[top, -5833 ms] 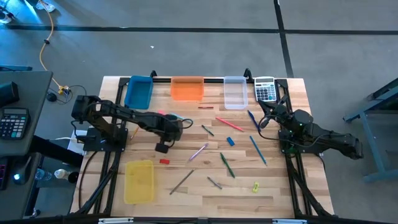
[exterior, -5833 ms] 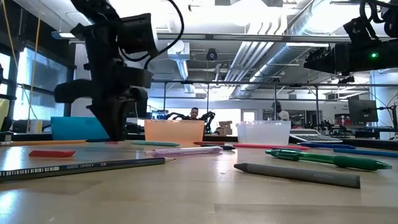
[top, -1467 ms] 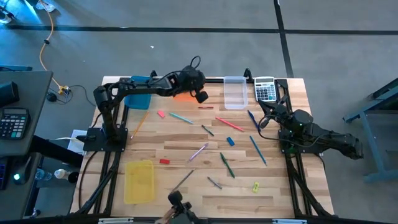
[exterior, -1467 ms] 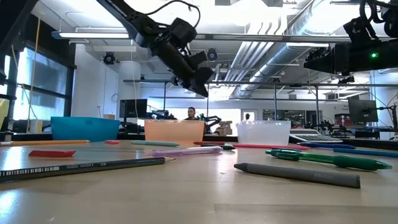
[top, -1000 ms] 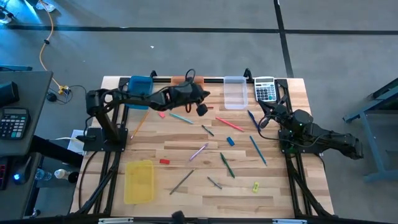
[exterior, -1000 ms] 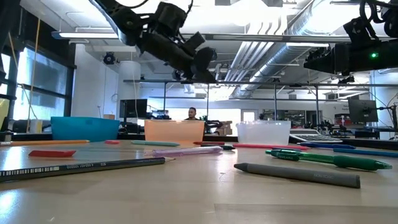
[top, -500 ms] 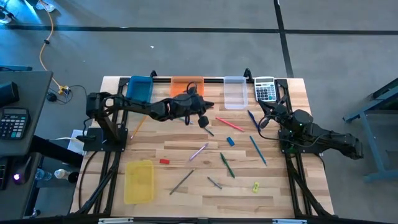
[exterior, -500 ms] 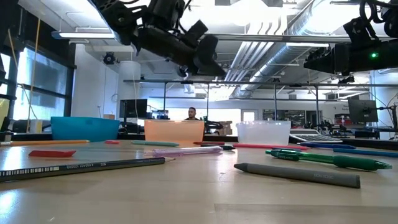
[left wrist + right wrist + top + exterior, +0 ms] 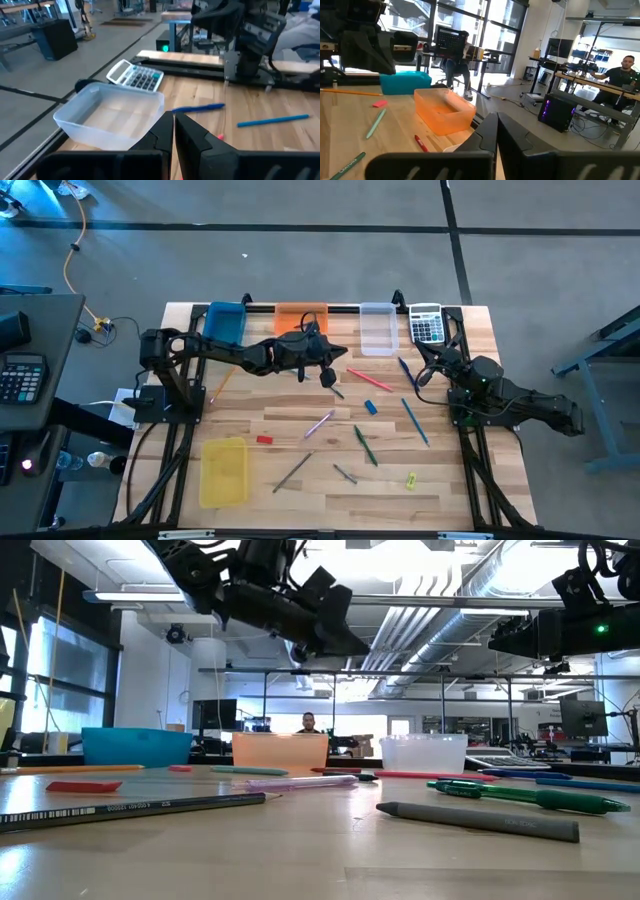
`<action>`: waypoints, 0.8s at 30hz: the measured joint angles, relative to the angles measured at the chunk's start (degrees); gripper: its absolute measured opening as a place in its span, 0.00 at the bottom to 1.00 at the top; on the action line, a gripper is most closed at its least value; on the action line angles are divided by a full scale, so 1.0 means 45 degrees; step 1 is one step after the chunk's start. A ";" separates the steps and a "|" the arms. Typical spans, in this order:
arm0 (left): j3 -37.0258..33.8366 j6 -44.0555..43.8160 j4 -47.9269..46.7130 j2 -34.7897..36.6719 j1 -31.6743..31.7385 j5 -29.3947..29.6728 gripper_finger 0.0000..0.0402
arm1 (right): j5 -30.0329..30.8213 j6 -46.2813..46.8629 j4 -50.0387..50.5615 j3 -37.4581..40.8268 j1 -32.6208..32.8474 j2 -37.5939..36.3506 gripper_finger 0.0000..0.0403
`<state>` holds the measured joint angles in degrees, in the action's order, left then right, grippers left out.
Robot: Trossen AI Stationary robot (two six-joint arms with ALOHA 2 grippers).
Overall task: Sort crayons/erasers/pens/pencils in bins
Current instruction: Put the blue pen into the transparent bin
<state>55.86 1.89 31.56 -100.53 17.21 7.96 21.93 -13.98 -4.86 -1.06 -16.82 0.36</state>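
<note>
Grey calculator (image 9: 427, 325) beside clear bin (image 9: 377, 329)

Left arm stretched high across the table toward its middle, left gripper (image 9: 328, 377) closed, empty. Right arm folded at the right edge, right gripper (image 9: 421, 376) closed

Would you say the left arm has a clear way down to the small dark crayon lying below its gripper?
Probably yes: the left gripper hangs shut right above the dark crayon, with nothing between them; the fingers would need to open first.
</note>
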 joint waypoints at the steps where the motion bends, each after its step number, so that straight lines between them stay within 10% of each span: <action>1: 0.0000 -0.0004 0.0032 0.0001 0.0000 0.0001 0.02 | 0.0000 0.0000 -0.0001 0.0000 -0.0001 0.0000 0.00; 24: -0.3608 -0.0475 0.2559 0.1456 0.0520 0.0058 0.02 | 0.0000 -0.0004 -0.0005 0.0000 -0.0004 0.0000 0.00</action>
<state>39.62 -0.24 43.08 -93.98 19.55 8.22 21.93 -14.00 -4.89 -1.06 -16.84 0.36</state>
